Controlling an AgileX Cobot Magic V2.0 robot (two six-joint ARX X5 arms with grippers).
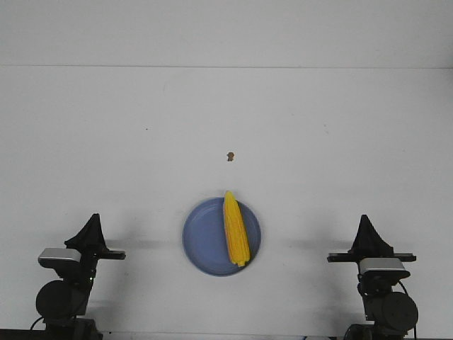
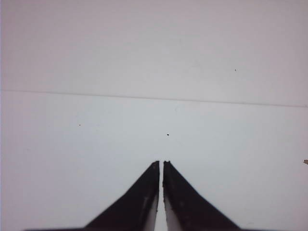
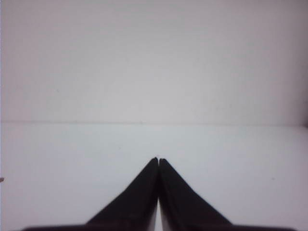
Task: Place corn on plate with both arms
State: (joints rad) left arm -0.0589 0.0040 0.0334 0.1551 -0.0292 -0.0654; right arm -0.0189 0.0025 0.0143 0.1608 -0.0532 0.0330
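Where the white worktop (image 1: pixel 106 142) nears its front edge, midway between the side edges, the bright yellow tapered corn cob (image 1: pixel 235 229) lies on the right half of the round blue shallow plate (image 1: pixel 204 244), its pointed end just over the far rim. The black pointed left tool (image 1: pixel 90 231) and right tool (image 1: pixel 368 233) sit clenched and empty near the front corners, well apart from the plate. A small brown speck (image 1: pixel 230 156) lies beyond the plate.

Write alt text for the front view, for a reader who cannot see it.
A yellow corn cob lies on the right half of a blue plate on a white table, its pointed end away from the robot. The left gripper and right gripper sit apart at either side, jaws shut, holding nothing.
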